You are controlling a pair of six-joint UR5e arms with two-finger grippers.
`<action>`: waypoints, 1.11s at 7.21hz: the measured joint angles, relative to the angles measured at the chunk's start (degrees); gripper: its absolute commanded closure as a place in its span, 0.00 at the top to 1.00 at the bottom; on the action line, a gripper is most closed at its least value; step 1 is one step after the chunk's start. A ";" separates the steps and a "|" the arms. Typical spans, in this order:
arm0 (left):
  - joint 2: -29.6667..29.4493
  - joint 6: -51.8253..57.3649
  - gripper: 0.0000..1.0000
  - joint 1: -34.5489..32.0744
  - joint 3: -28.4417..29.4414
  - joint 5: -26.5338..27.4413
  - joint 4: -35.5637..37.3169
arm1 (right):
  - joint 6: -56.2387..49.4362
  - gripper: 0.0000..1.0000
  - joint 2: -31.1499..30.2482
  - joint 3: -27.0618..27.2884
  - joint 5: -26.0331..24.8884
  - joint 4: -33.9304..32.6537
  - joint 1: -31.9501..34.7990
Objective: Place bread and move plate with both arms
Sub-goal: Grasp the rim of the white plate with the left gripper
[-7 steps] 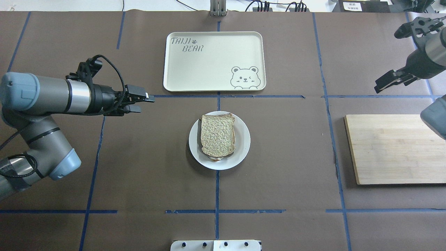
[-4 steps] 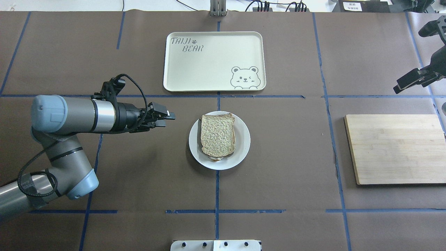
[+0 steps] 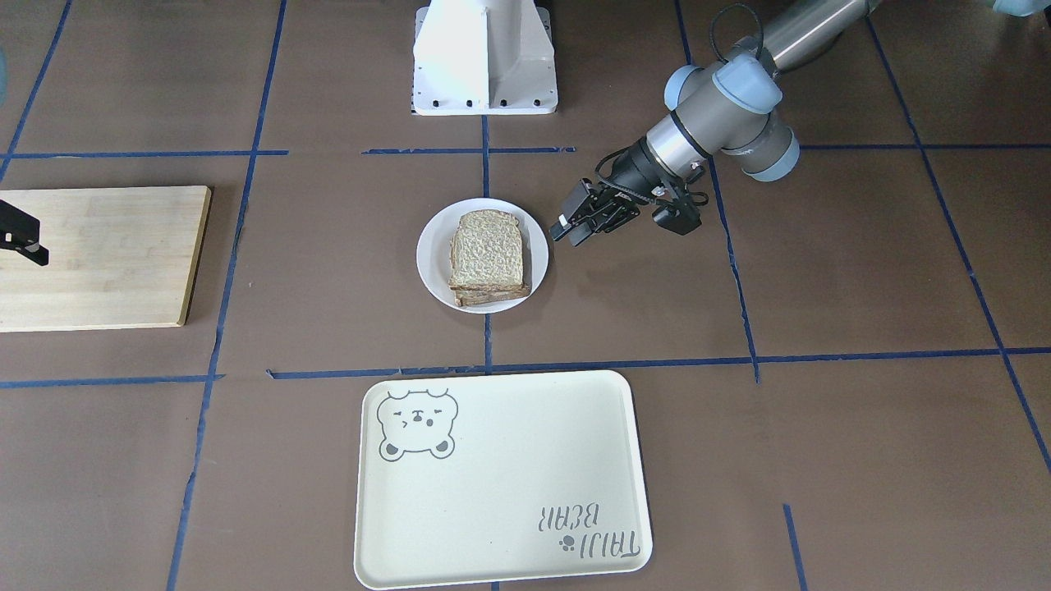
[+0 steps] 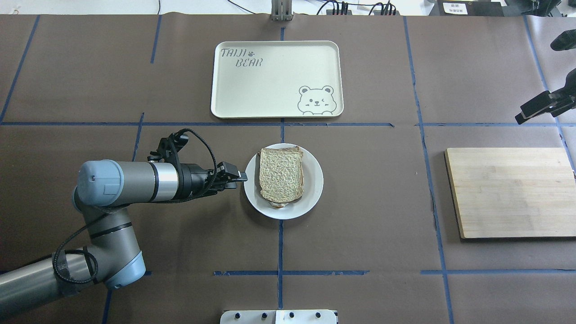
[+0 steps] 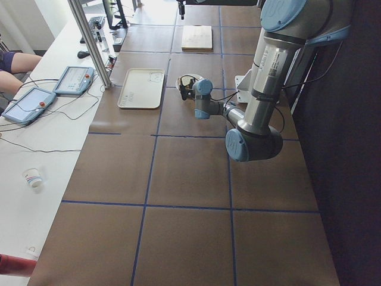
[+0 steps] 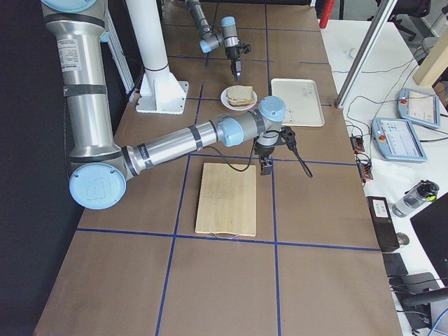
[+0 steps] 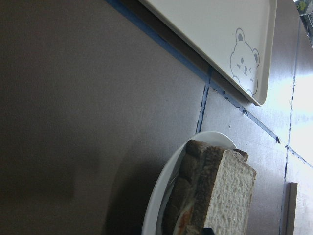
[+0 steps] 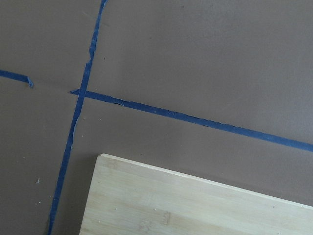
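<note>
The bread (image 4: 281,173) lies as the top slice of a stack on the white plate (image 4: 312,191) at the table's middle. It also shows in the front view (image 3: 486,246) and the left wrist view (image 7: 237,196), with filling under it. My left gripper (image 4: 238,179) is low, level with the plate's left rim and just short of it, its fingers slightly apart and empty; in the front view (image 3: 566,232) it is right of the plate (image 3: 431,254). My right gripper (image 4: 526,114) hangs empty at the far right edge, beyond the board, and looks open.
The cream bear tray (image 4: 276,78) lies beyond the plate. A wooden cutting board (image 4: 508,191) lies at the right, and its corner shows in the right wrist view (image 8: 195,205). The white pedestal (image 3: 484,57) stands at the robot's side. Blue tape lines cross the brown table.
My left arm has swung right and towards the plate, bringing its gripper to the plate's left rim. My right gripper has drawn back to the right edge. Bread and plate have not moved.
</note>
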 measured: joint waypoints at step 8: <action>-3.33 -0.02 0.44 1.18 4.44 0.08 0.08 | 0.02 1.00 -0.08 0.00 -0.09 0.00 0.45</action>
